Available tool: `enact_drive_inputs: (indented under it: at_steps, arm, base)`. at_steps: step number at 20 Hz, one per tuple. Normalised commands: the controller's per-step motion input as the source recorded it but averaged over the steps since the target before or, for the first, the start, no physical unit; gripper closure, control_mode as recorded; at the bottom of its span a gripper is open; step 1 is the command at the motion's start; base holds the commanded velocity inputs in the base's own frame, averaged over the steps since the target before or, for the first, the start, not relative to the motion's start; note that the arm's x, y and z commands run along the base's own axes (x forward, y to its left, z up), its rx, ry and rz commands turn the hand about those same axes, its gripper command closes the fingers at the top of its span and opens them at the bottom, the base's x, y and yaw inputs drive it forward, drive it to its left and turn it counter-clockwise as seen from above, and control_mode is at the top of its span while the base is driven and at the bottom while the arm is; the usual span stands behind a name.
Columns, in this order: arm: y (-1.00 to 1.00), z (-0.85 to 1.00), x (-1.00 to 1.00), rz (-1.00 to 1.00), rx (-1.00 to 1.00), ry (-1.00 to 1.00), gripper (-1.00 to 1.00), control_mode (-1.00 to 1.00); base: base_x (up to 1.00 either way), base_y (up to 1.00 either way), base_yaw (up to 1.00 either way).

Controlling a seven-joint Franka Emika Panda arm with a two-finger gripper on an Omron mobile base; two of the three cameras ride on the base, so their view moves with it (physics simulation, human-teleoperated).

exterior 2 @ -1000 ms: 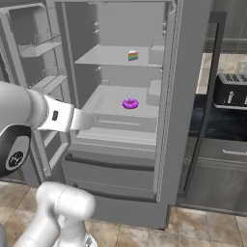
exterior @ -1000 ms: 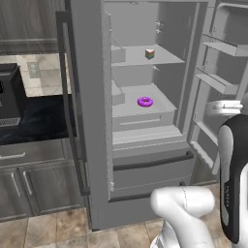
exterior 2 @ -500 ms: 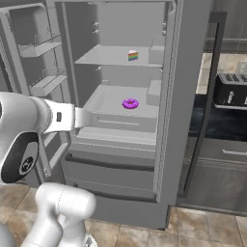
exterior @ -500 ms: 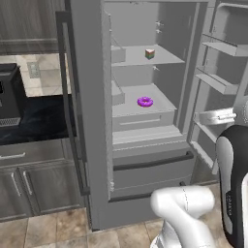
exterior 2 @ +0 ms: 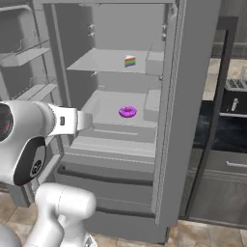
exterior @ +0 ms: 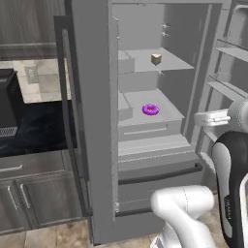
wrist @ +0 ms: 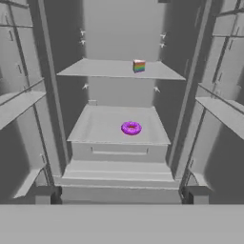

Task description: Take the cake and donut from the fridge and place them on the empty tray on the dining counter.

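Donut (wrist: 131,127) is sitting on fridge (exterior: 92,121) mid shelf, dead ahead and slightly below where I'm aiming; cake (wrist: 138,66) is resting one shelf up. Tool is hanging released, w/ nothing in it.

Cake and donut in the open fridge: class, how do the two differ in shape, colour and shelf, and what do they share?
Shape: the cake is a small blocky slice, the donut a flat ring with a hole.
Colour: the cake shows rainbow layers under a pale top, the donut is purple-pink all over.
Shelf: the cake sits on the upper shelf, the donut on the shelf below.
Both lie untouched inside the fridge.
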Motion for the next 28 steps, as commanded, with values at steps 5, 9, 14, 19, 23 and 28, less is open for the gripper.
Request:
enact_drive_inputs:
  at_steps: [5,9,14,19,23,28]
  arm:
    - [0.00,0.00,0.00,0.00,0.00,0.00,-1.00,1.00]
    - [0.00,0.00,0.00,0.00,0.00,0.00,-1.00,1.00]
    - [0.00,0.00,0.00,0.00,0.00,0.00,-1.00,1.00]
    - [0.00,0.00,0.00,0.00,0.00,0.00,-1.00,1.00]
    - [0.00,0.00,0.00,0.00,0.00,0.00,-1.00,1.00]
    - [-0.03,0.14,0.12,-0.18,-0.01,-0.02,-1.00,-1.00]
  base:
    - [0.90,0.04,0.00]
    - [0.87,-0.07,0.00]
    - [0.93,0.00,0.00]
    - [0.84,0.00,-0.13]
    - [0.46,-0.14,-0.22]
    - [0.00,0.00,0.00]
